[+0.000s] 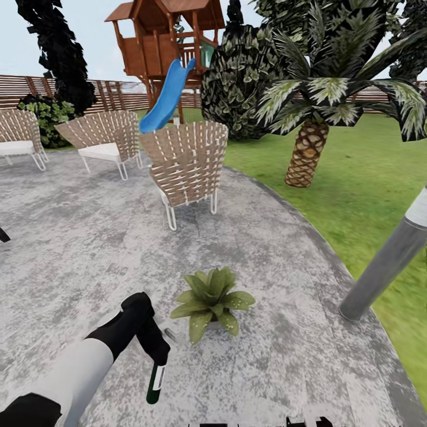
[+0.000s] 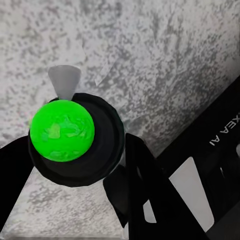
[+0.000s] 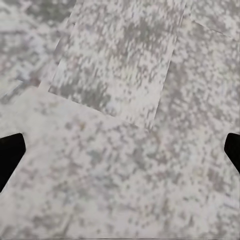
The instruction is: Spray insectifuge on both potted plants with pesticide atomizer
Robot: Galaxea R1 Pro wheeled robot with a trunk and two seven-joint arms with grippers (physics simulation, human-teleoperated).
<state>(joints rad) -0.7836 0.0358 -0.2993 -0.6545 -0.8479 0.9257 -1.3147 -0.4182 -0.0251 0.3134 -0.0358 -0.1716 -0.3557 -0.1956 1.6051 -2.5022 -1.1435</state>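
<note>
Grey speckled paving (image 1: 89, 249) carries one potted plant (image 1: 210, 302), a low rosette just beside the left claw (image 1: 155, 356). That claw is clamped on the atomizer (image 1: 155, 384), which hangs bottom-down from it in the head view. In the left wrist view the bottle's bright green end (image 2: 62, 131) faces the camera and the pale nozzle (image 2: 65, 82) points out over the stone. Held this near, the spray should reach the leaves, though I judge the nozzle needs turning toward them first. The right claw (image 3: 120, 150) stands wide, its dark fingertips (image 3: 10, 155) at the picture's edges over bare paving, holding nothing. A grey lamp post (image 1: 385, 261) stands at the lawn's edge, and wicker chairs (image 1: 187, 166) sit further back.
</note>
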